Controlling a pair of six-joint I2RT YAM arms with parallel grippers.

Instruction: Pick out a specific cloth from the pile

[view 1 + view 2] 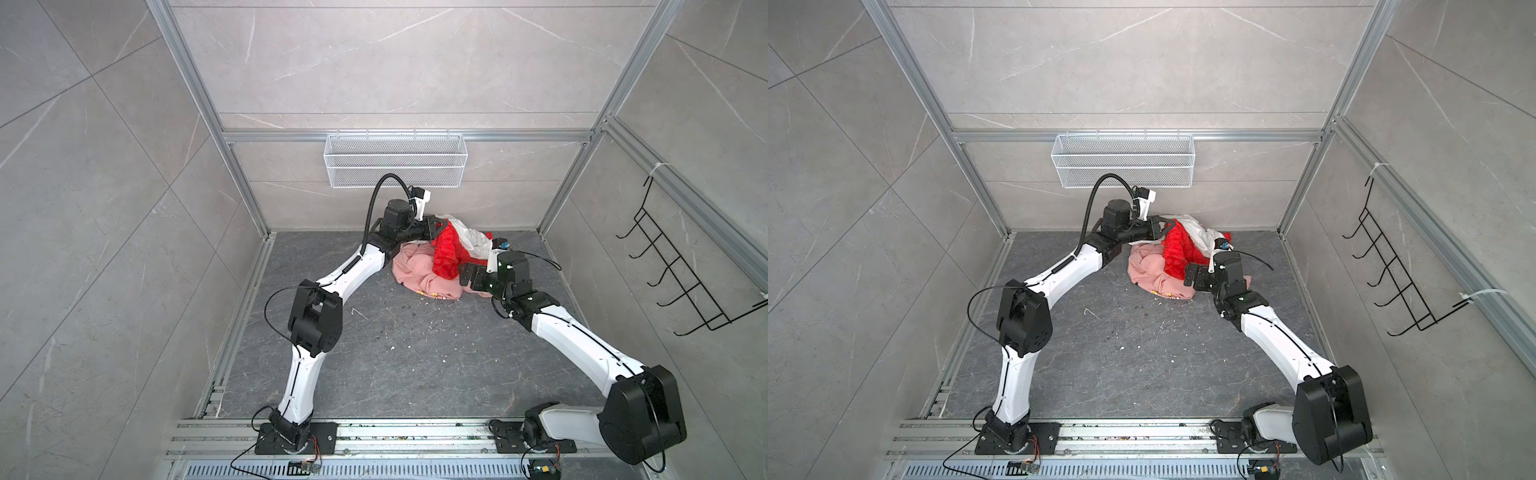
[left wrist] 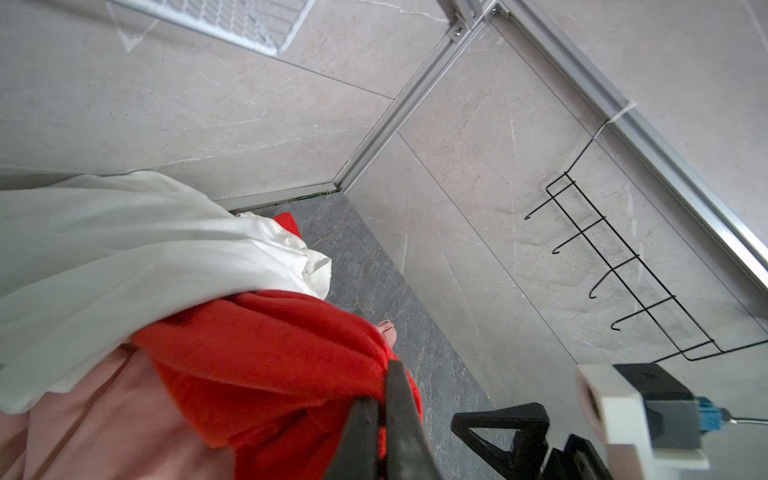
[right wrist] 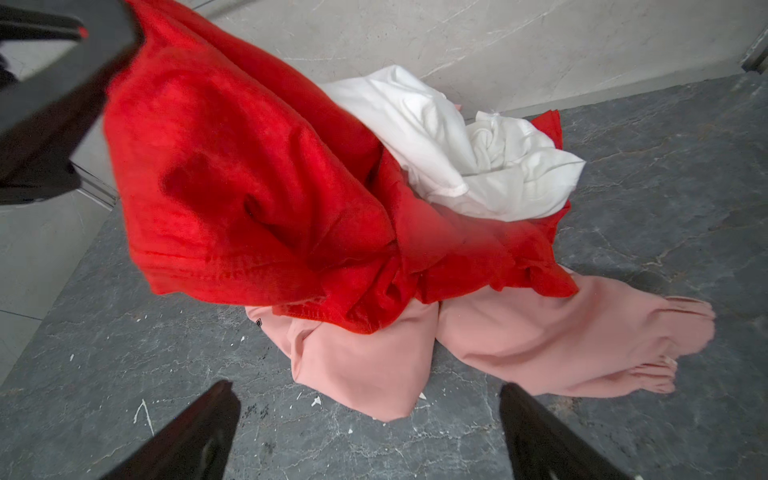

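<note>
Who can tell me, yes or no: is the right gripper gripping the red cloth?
No: the right gripper stands wide open and empty; the left gripper pinches the red cloth.

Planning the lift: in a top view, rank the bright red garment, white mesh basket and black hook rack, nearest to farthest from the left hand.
1. Bright red fabric garment: gripped by the left hand.
2. White wire mesh basket: back wall, above.
3. Black wire hook rack: right wall.

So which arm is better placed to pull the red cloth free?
Left. The left gripper is shut on the red cloth; the right gripper hangs open and empty, facing the pile.
</note>
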